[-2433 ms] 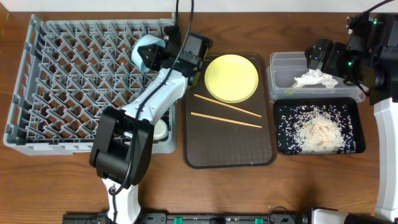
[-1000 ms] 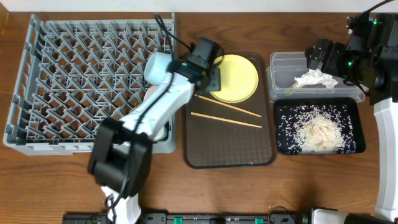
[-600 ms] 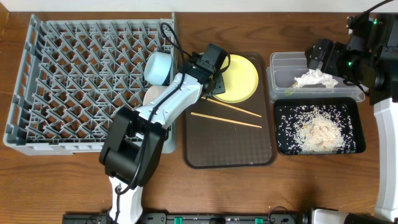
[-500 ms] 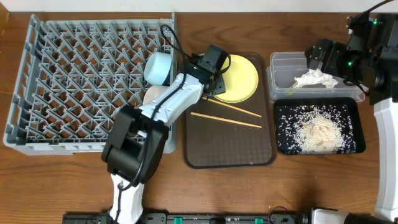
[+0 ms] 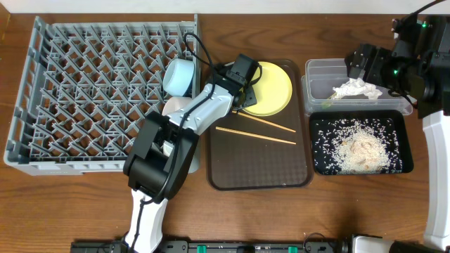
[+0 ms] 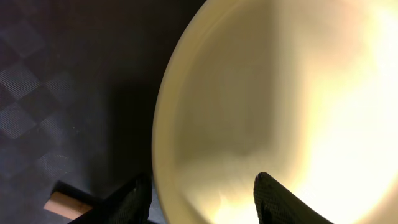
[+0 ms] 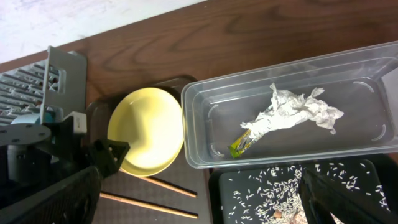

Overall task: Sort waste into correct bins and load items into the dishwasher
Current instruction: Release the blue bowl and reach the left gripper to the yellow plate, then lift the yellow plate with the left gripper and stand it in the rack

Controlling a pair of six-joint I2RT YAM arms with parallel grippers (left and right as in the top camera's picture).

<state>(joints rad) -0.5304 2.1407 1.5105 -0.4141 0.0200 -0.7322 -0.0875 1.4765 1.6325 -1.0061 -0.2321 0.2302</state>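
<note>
A round yellow plate (image 5: 271,86) lies at the back of the dark brown serving tray (image 5: 260,169). My left gripper (image 5: 242,95) is open at the plate's left edge. In the left wrist view the plate (image 6: 280,93) fills most of the frame and the jaws (image 6: 205,199) straddle its rim. Two chopsticks (image 5: 264,123) lie on the tray in front of the plate. A light blue bowl (image 5: 179,75) stands in the grey dish rack (image 5: 42,105). A white dish (image 5: 171,107) shows partly beneath my left arm. My right gripper (image 5: 362,63) is open and empty above the clear tub (image 5: 316,67).
The clear tub holds a crumpled white napkin (image 7: 292,109) and a green-yellow wrapper (image 7: 244,142). The black tray (image 5: 401,119) in front of it holds rice scraps (image 5: 358,147). My left arm stretches from the front edge across the rack's right side.
My left gripper has moved right from the rack, leaving the light blue bowl there, and come down at the yellow plate's left edge. The right arm has not moved.
</note>
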